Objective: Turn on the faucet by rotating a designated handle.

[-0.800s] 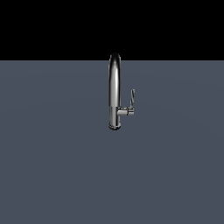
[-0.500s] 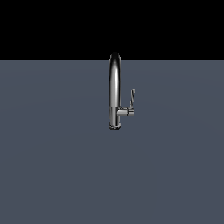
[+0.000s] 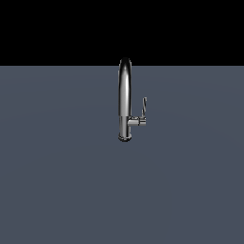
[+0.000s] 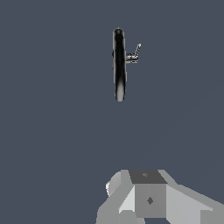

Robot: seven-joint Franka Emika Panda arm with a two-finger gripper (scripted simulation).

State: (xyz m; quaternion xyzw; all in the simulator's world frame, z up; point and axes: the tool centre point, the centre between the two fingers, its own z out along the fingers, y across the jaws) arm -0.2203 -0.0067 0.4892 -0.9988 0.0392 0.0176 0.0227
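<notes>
In the exterior view, the faucet (image 3: 125,100) stands upright on a flat slate-grey surface (image 3: 57,181), a little right of the middle of the picture and toward the far part of the surface, where the grey meets a plain black background. It is tall, slim and polished chrome: a short cylindrical base sits on the surface, and from it a narrow tube climbs straight up and curves over at the top in a tight gooseneck arch. Seen from this angle the arch is edge-on, so the spout reads as one thin bright column with a rounded cap. Low on the body, just above the base, a short horizontal stub juts toward the exterior view's right. The handle (image 3: 143,108) is joined to the end of that stub: a small thin chrome blade that rises from the stub and leans slightly to the exterior view's right, far shorter than the spout beside it. No arm or gripper appears in this view.

In the wrist view, the faucet (image 4: 119,65) is seen from above as a dark, glossy elongated shape, with the stub and the handle (image 4: 135,53) sticking out from one side as a small pale sliver. Well apart from it, grey and white blocky parts of the gripper (image 4: 148,199) fill the picture's edge; its fingertips are out of sight, so I cannot tell whether they are apart or together
</notes>
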